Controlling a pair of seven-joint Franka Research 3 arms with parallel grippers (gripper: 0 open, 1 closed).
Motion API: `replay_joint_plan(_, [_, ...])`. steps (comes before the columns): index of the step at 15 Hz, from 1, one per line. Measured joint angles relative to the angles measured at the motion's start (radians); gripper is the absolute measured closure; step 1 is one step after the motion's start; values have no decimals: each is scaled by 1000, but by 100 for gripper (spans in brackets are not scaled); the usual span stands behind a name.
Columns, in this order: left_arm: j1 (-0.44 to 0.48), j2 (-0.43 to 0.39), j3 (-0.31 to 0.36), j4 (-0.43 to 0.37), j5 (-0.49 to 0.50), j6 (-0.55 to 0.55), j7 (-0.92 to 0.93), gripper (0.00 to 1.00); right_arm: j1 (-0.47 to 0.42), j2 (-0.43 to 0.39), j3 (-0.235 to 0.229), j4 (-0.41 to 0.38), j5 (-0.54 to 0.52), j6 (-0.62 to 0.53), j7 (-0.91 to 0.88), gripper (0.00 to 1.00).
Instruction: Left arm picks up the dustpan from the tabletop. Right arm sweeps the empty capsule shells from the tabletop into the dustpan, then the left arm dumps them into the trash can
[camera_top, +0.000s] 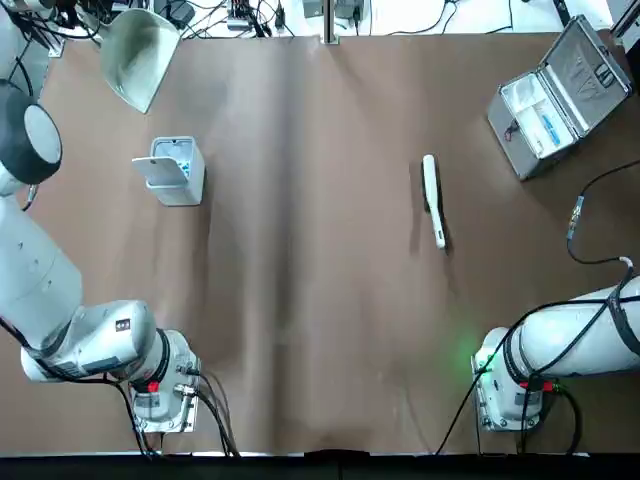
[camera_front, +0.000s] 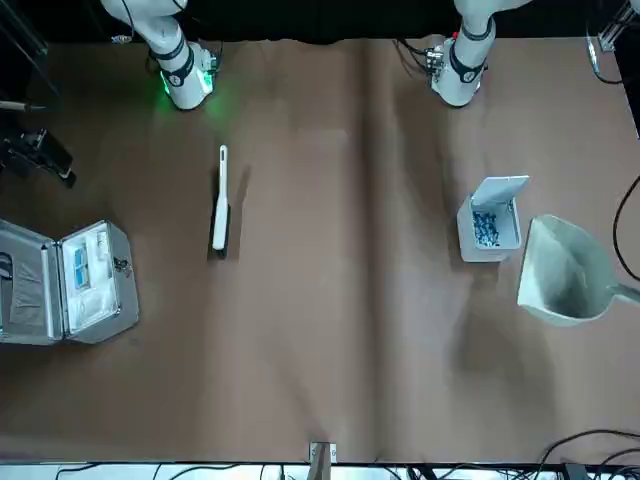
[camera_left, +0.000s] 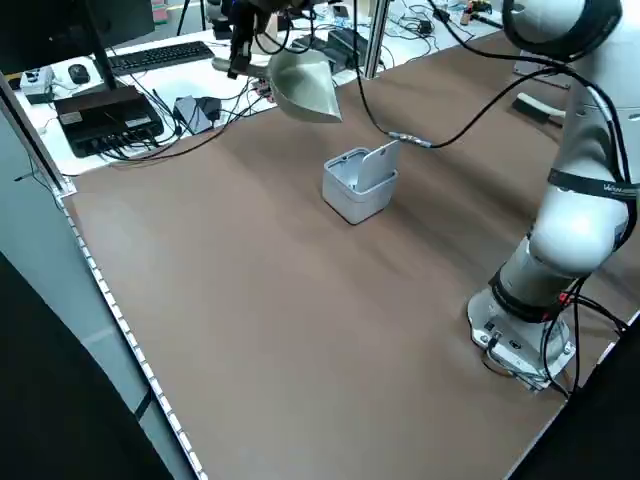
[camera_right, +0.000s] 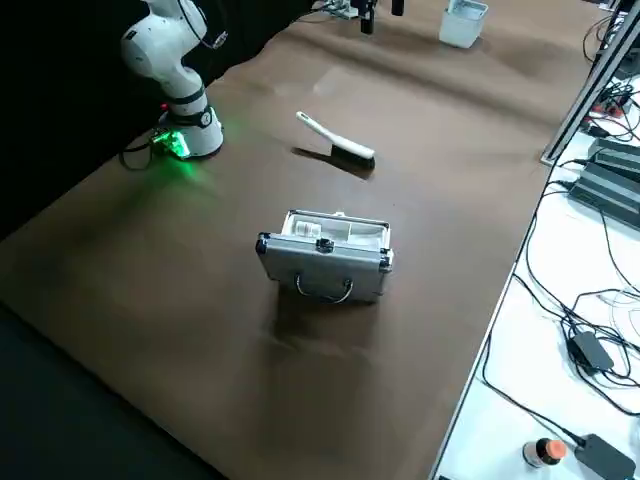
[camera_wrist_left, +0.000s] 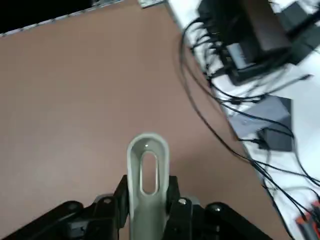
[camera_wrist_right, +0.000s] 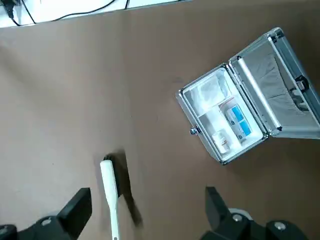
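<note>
Left wrist view: left jaws clamp the dustpan (camera_wrist_left: 146, 200) handle; right jaws gape, empty.

Even overhead light, soft shadows beside objects, a green base glow, left wrist view blurred.

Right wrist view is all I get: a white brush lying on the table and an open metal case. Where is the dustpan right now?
Observer: The dustpan is raised near the far left corner of the table, beyond the trash can.
Operator: What is holding it?
Observer: The left gripper, shut on its handle, as the left wrist view shows.
Operator: Anything left to sweep?
Observer: I see none on the table; blue capsule shells lie inside the open trash can.
</note>
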Motion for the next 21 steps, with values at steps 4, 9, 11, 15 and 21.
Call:
replay_joint_plan(4, [3, 100, 37, 112, 0, -88, -82, 67, -1, 5, -1, 0, 3, 0, 0, 0])
replay_joint_plan(9, [15, 202, 54, 193, 0, -101, -195, 67, -2, 5, -1, 0, 3, 0, 0, 0])
replay_joint_plan(11, [15, 253, 65, 216, 0, -102, -206, 67, -2, 6, -1, 0, 4, 0, 0, 0])
replay_joint_plan(15, [15, 296, 74, 230, 0, -103, -206, 67, -2, 6, -1, 0, 4, 0, 0, 0])
replay_joint_plan(21, [34, 334, 89, 236, 0, -55, -201, 67, -3, 8, -3, 0, 4, 0, 0, 0])
